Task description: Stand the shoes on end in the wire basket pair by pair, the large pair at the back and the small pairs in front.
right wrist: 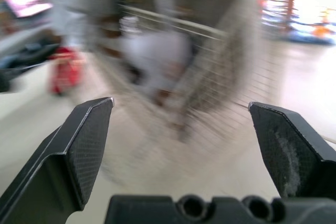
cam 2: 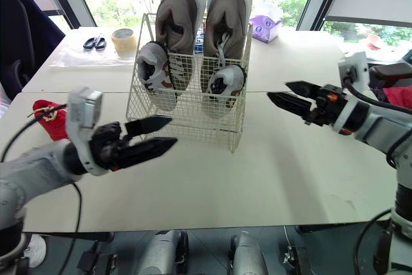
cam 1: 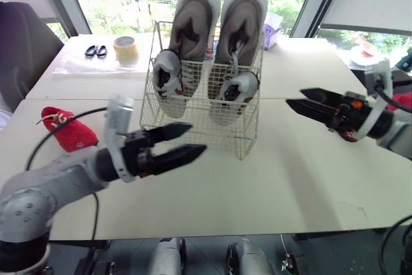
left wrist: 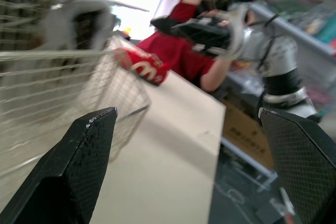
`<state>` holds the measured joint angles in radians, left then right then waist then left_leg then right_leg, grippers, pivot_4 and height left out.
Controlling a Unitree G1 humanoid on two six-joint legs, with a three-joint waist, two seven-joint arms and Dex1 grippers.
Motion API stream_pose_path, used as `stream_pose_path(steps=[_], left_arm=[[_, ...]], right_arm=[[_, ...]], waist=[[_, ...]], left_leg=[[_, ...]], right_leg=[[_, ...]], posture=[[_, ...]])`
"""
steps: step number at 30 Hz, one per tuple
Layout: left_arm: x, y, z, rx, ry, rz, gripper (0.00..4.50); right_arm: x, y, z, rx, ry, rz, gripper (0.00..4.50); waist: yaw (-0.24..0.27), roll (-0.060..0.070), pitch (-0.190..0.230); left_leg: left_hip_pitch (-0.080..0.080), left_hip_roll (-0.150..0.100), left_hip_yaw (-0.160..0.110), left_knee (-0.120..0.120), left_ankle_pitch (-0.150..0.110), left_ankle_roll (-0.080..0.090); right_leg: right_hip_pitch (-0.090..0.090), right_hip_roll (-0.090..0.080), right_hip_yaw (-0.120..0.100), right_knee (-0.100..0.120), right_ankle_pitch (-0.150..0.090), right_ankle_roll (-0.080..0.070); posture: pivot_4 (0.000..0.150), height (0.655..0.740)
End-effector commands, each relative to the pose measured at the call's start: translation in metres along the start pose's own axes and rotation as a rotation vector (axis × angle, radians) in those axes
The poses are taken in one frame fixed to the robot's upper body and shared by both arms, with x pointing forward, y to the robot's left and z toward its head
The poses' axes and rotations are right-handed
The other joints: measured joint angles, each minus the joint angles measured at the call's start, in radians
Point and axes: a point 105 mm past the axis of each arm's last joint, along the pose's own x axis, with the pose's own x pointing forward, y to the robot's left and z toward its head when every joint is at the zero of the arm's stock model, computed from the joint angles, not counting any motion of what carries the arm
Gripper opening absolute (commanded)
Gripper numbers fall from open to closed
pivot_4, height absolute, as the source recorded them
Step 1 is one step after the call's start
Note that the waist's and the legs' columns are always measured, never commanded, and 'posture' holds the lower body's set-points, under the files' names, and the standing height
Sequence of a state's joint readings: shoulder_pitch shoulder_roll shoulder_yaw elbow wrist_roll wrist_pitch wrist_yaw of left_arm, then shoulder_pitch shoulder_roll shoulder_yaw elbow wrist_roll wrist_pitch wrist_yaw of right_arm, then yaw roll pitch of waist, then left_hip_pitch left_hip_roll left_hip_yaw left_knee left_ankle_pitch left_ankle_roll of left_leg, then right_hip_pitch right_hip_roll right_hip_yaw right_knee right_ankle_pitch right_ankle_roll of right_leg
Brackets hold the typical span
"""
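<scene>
A white wire basket (cam 1: 193,117) stands mid-table. Two large grey-brown shoes (cam 1: 219,20) stand on end at its back, and two small grey-white shoes (cam 1: 168,78) stand in front of them. A small red shoe (cam 1: 69,130) lies on the table at the left, and another red shoe (left wrist: 147,66) lies past the basket's far side in the left wrist view. My left gripper (cam 1: 187,143) hovers open just in front of the basket's left corner, holding nothing. My right gripper (cam 1: 302,100) hangs open to the right of the basket, empty.
A roll of tape (cam 1: 126,48) and black scissors (cam 1: 95,50) lie on the far table at the left. A purple tissue box (cam 1: 273,29) sits behind the basket. A person in a red top (left wrist: 184,56) stands beyond the table's right side.
</scene>
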<state>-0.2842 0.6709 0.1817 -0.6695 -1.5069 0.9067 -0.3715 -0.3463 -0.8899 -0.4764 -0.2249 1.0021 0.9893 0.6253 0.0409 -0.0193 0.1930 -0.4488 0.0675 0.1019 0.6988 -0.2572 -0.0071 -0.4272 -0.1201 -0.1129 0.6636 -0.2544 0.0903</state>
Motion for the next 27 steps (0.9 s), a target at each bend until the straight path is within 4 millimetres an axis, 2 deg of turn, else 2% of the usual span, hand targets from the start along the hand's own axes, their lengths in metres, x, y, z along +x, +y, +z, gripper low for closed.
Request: stream_pose_path(steps=[1, 5, 9, 13, 20, 27], left_arm=[[0.015, -0.007, -0.006, 0.038, -0.013, -0.028, 4.44], [0.025, -0.001, -0.016, -0.022, -0.099, -0.009, 4.44], [0.028, 0.002, -0.030, -0.037, -0.105, 0.016, 4.44], [0.030, 0.000, -0.040, -0.039, -0.097, 0.010, 4.44], [0.023, -0.005, -0.045, -0.049, -0.056, -0.025, 4.44], [0.019, -0.008, -0.044, -0.046, -0.043, -0.020, 4.44]], right_arm=[[-0.022, -0.026, 0.005, -0.119, -0.039, -0.214, 4.50], [-0.059, -0.065, -0.009, -0.148, -0.081, -0.478, 4.50], [-0.080, -0.081, -0.023, -0.178, -0.020, -0.585, 4.50], [-0.088, -0.091, -0.047, -0.146, 0.078, -0.577, 4.50], [-0.095, -0.126, -0.066, -0.129, 0.100, -0.658, 4.50], [-0.093, -0.151, -0.078, -0.124, 0.115, -0.687, 4.50]], waist=[[-0.002, 0.001, -0.001], [-0.002, 0.005, -0.003], [-0.002, 0.007, -0.004], [-0.002, 0.008, -0.004], [-0.004, 0.011, -0.006], [-0.004, 0.012, -0.006]], left_leg=[[0.001, 0.000, 0.000, 0.000, 0.000, 0.000], [0.004, 0.000, 0.001, -0.001, 0.000, -0.001], [0.004, 0.000, 0.001, -0.001, 0.000, -0.001], [0.004, 0.000, 0.001, -0.001, 0.000, 0.000], [0.004, 0.000, 0.001, -0.001, 0.000, 0.000], [0.004, 0.000, 0.001, -0.001, 0.000, 0.000]], right_leg=[[0.000, 0.000, 0.000, 0.000, 0.000, 0.000], [0.001, 0.001, 0.001, 0.001, 0.000, 0.000], [0.001, 0.001, 0.002, 0.001, 0.000, 0.000], [0.001, 0.001, 0.002, 0.001, 0.000, 0.000], [0.001, 0.001, 0.002, 0.000, -0.001, 0.000], [0.001, 0.001, 0.002, 0.000, -0.001, 0.000]], posture=[[0.150, 0.6938], [0.150, 0.6938], [0.150, 0.6938], [0.150, 0.6938], [0.150, 0.6938], [0.150, 0.6938]])
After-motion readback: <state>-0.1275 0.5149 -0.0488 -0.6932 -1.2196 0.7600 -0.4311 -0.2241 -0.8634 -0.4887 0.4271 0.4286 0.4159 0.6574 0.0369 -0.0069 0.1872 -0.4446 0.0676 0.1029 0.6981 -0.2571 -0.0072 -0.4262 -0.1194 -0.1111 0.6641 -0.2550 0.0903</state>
